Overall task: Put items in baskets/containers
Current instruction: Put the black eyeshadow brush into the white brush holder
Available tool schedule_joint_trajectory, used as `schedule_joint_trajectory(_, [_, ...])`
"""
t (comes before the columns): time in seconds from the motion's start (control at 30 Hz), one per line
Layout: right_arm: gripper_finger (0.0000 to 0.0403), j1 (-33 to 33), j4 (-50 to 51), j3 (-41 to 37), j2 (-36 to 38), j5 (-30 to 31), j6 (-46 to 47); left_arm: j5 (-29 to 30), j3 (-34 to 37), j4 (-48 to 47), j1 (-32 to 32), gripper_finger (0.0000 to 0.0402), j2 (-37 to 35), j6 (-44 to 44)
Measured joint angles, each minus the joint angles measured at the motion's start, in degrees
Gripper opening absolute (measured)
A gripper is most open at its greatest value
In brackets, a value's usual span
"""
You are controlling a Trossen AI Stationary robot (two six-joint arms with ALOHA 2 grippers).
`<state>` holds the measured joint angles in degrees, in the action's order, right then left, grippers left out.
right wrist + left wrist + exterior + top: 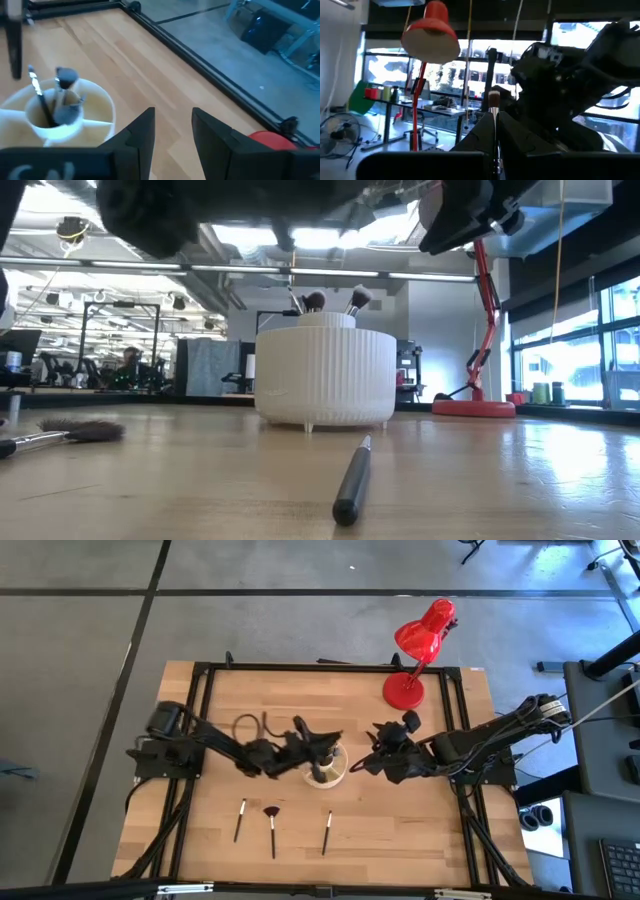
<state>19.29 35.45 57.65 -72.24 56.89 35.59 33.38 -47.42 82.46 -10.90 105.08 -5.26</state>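
Cream cup point(327, 766) sits mid-bench; my left gripper point(318, 745) pinches a brush point(494, 120) above it. Misaligned release risks missing. Right gripper point(372, 762) waits beside, fingers spread.

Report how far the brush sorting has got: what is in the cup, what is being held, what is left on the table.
Done: several brushes already stand in the cream cup.

In hand: the left gripper, over the cup, is shut on one more brush. The right gripper is open and empty beside the cup.

Left: three brushes lie on the table: a thin brush, the fan brush and another thin brush.
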Motion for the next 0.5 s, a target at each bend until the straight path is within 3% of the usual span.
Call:
schedule_joint_trajectory(0.23, [0.0129, 0.0, 5.0, 0.0, 1.8, 1.9, 2.3, 12.2, -6.6, -0.2, 0.0, 0.0012, 9.8, -2.1])
schedule_joint_trajectory(0.5, [0.0129, 0.0, 11.0, 0.0, 2.0, 1.8, 7.4, 25.1, -6.8, 0.1, -2.4, 0.0012, 10.1, -4.0])
